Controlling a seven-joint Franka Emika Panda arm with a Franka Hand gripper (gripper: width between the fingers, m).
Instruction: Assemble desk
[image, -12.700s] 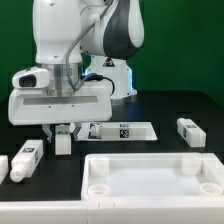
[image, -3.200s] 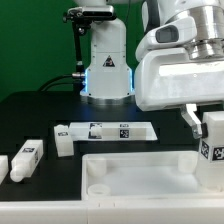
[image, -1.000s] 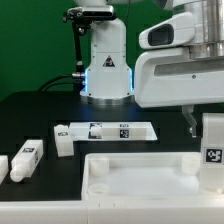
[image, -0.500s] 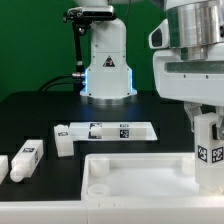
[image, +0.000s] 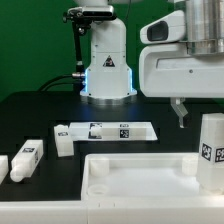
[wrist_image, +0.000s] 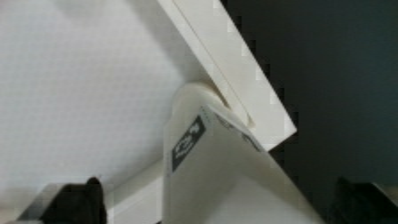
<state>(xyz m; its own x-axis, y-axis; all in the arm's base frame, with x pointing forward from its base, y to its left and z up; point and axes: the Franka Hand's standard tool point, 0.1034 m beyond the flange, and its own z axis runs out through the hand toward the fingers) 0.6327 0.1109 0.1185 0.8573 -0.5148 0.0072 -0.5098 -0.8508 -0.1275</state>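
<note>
The desk's white tabletop (image: 130, 176) lies rim-up at the front of the table. One square white leg (image: 211, 150) with tags stands upright in its corner at the exterior view's right. My gripper (image: 205, 113) hangs just over that leg, open; one dark finger (image: 179, 113) shows clear of the leg's side. In the wrist view the leg (wrist_image: 222, 150) rises between the two fingertips (wrist_image: 80, 201) without touching them, my gripper (wrist_image: 217, 206) straddling it beside the tabletop's rim (wrist_image: 222, 50). Loose legs (image: 63, 141) (image: 28, 155) lie at the exterior view's left.
The marker board (image: 110, 130) lies flat in the middle of the black table. The white robot base (image: 107, 60) with a blue light stands behind it. Another white part (image: 3, 166) lies at the exterior view's far left edge.
The fingers have spread off the leg and the hand has lifted slightly. The leg stays upright in the tabletop's corner. Earlier the gripper carried it there from the exterior view's right.
</note>
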